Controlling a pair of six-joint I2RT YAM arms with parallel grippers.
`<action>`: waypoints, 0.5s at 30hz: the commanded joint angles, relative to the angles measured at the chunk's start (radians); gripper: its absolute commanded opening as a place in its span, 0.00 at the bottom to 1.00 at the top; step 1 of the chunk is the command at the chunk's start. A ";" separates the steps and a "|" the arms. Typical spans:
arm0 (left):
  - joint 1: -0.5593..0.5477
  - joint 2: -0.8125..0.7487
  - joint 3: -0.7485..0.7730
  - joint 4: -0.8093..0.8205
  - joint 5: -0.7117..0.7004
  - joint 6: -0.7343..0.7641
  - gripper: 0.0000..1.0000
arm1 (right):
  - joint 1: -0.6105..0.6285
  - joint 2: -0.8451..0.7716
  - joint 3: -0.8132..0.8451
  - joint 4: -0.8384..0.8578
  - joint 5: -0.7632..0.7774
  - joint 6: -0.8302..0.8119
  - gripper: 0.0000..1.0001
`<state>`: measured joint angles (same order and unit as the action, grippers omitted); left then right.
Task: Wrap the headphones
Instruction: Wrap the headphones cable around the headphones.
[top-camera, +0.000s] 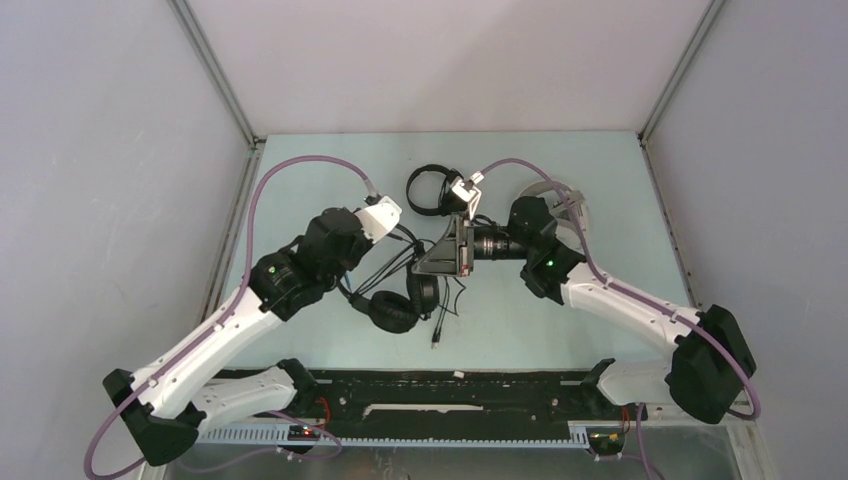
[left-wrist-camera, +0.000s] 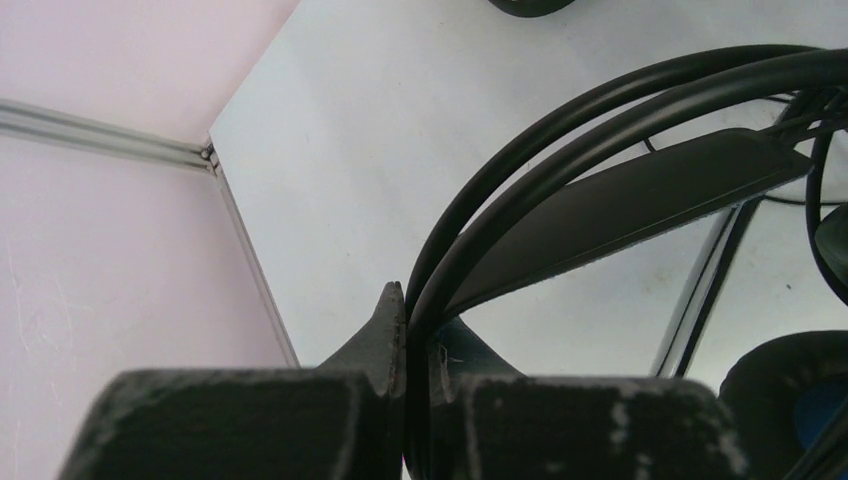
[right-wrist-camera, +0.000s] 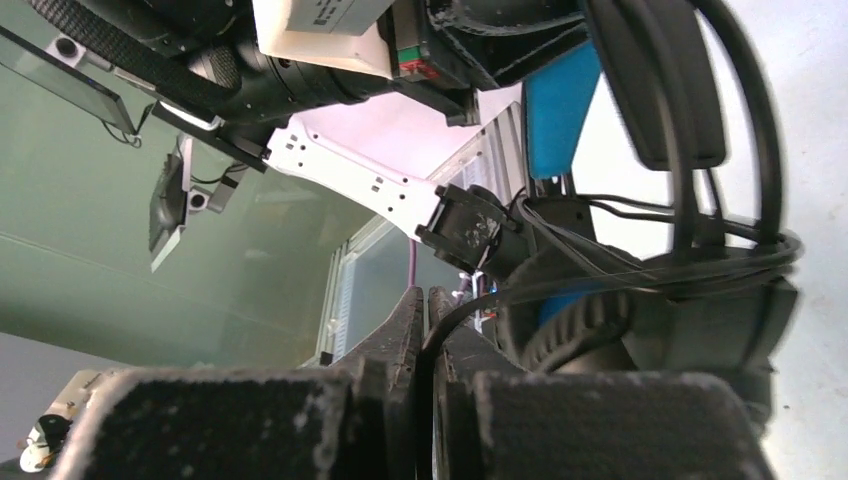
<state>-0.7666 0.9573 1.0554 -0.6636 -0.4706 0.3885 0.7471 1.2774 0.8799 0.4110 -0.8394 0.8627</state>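
Claws pressed tight: left claw (left-wrist-camera: 405, 300) on bulky black headphones (left-wrist-camera: 640, 190) headband, right claw (right-wrist-camera: 425, 300) on black cable (right-wrist-camera: 470, 303); white label (right-wrist-camera: 320, 20) unreadable.

The bulky headphones (top-camera: 395, 305) are black, with a bright blue lining (right-wrist-camera: 558, 105) under the headband and blue inside the ear cup. Their cable (right-wrist-camera: 650, 272) is black too. Beyond them lies a slim headset (top-camera: 430, 188), all black, and beyond them to the right a grey-white headset (top-camera: 578, 205). The table (top-camera: 620, 180) around them is pale mint green. Flanking them, the left arm (top-camera: 210, 340) and right arm (top-camera: 620, 300) are white with black joints, trailing purple hoses (top-camera: 318, 158). The left gripper (left-wrist-camera: 410, 320) and right gripper (right-wrist-camera: 425, 300) are black, speckled with grey scuffs.
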 joint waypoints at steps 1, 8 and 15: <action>-0.002 0.043 0.098 0.033 -0.130 -0.130 0.00 | 0.035 0.025 0.072 0.155 -0.003 0.052 0.07; -0.001 0.066 0.109 0.103 -0.190 -0.308 0.00 | 0.092 0.095 0.110 0.125 0.042 0.013 0.08; 0.007 0.120 0.156 0.106 -0.287 -0.528 0.00 | 0.145 0.106 0.134 0.035 0.151 -0.084 0.07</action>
<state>-0.7704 1.0573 1.1061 -0.6460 -0.6392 0.0689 0.8444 1.3952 0.9409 0.4431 -0.7326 0.8600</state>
